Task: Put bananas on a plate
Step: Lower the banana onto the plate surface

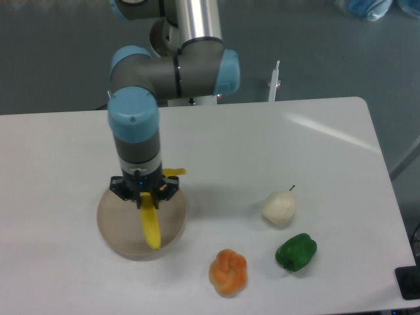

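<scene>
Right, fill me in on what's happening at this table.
The UR5e arm's hand is shut on a yellow banana and holds it over the beige plate. The banana hangs down from the hand; whether it touches the plate cannot be told. To the right on the white table lie a pale pear, a green pepper and an orange lumpy fruit.

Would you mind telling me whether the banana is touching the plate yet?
Cannot tell. The single camera view shows the banana, held by the gripper, overlapping the plate from above, but no gap or contact shows plainly.
</scene>
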Action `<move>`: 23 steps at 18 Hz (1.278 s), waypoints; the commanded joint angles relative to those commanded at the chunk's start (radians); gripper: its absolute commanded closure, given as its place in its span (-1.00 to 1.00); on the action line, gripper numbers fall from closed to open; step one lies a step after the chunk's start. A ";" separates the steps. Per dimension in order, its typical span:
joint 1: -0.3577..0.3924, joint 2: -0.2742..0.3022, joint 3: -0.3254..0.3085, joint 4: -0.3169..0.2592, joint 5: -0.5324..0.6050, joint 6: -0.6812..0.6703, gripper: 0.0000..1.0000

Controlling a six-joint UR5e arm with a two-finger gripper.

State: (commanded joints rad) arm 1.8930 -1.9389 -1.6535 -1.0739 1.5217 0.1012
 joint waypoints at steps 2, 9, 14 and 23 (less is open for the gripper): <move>-0.008 -0.020 -0.032 0.053 0.002 0.006 0.55; -0.040 -0.058 -0.089 0.157 0.048 0.006 0.54; -0.057 -0.083 -0.091 0.158 0.069 0.006 0.53; -0.087 -0.118 -0.086 0.196 0.081 0.006 0.53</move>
State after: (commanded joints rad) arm 1.8055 -2.0570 -1.7395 -0.8775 1.6029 0.1074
